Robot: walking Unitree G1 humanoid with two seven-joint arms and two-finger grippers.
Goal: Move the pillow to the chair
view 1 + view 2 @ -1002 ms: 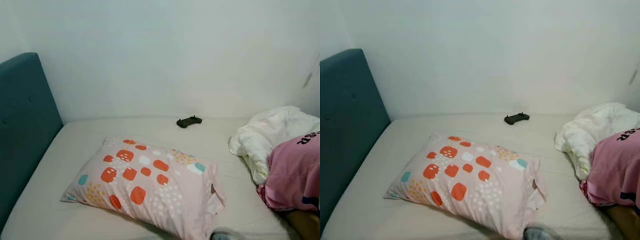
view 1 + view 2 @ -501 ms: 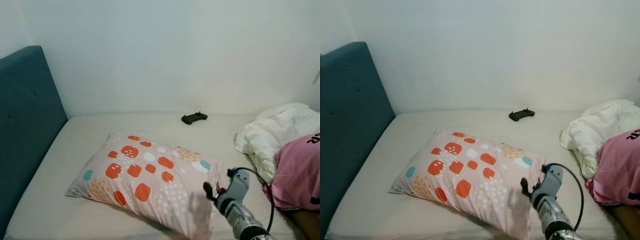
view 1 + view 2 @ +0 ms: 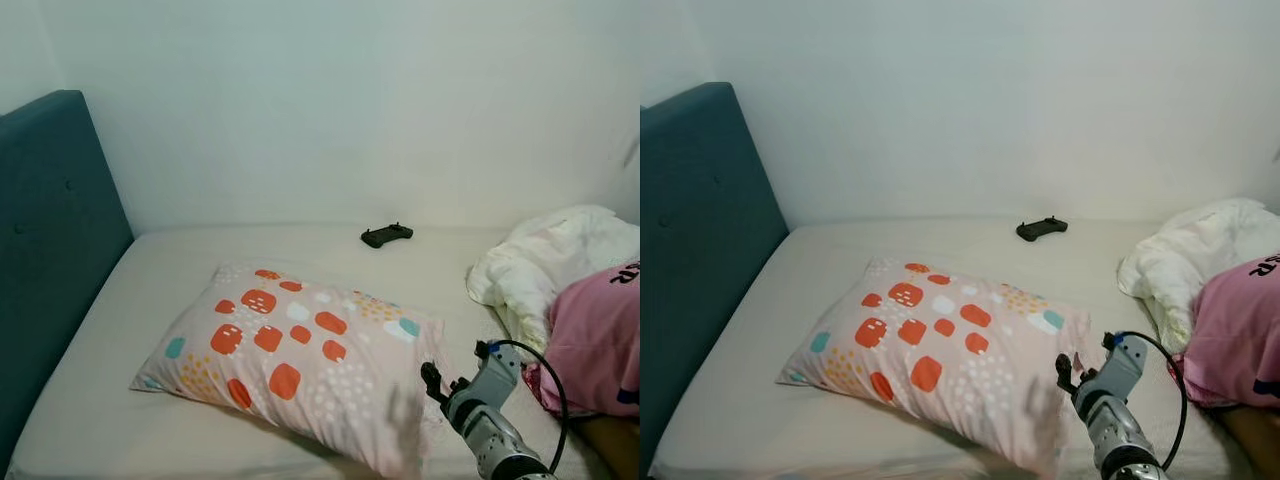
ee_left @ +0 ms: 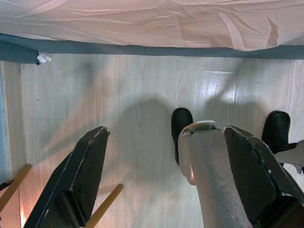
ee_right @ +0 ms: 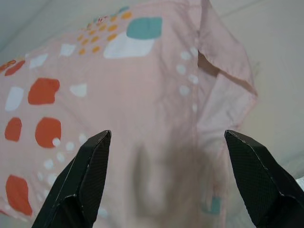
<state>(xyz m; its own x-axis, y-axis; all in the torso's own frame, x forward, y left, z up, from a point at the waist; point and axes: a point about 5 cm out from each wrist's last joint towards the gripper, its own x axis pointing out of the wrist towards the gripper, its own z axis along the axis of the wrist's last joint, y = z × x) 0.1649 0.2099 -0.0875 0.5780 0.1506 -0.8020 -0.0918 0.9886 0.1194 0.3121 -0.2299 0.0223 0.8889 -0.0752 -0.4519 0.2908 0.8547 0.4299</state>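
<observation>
Pillow [image 3: 300, 360]: pink case with orange, white and teal patches, lying flat on the bed [image 3: 150, 280], roughly mid-mattress, one corner pointing toward the teal headboard [image 3: 50, 250] on the robot's left. Open flap of the case is at the end nearer the right arm.

Right gripper [image 3: 1080, 375]: raised over the near edge of the bed, at the pillow's flap corner. Silver forearm and a black cable loop show behind it. In the right wrist view the right gripper [image 5: 166, 180] has its fingers [image 5: 80, 180] spread wide, with the pillow [image 5: 118, 95] lying between and beyond them. Nothing is held. Contact with the fabric cannot be told; a soft shadow falls on the case between the fingers.

Left gripper [image 4: 166, 180]: hanging beside the bed, pointed down at the pale wooden floor [image 4: 133, 95]. Fingers [image 4: 76, 175] set wide, holding nothing. The robot's black feet and one silver leg [image 4: 213, 171] show below it; the edge of the bedsheet runs across the far side of that view.

Other items on the bed: a small black controller [image 3: 386, 236] near the wall, well apart from the pillow; a crumpled white blanket [image 3: 540, 270] on the right; just beside it, a person in a pink garment [image 3: 595, 340].
</observation>
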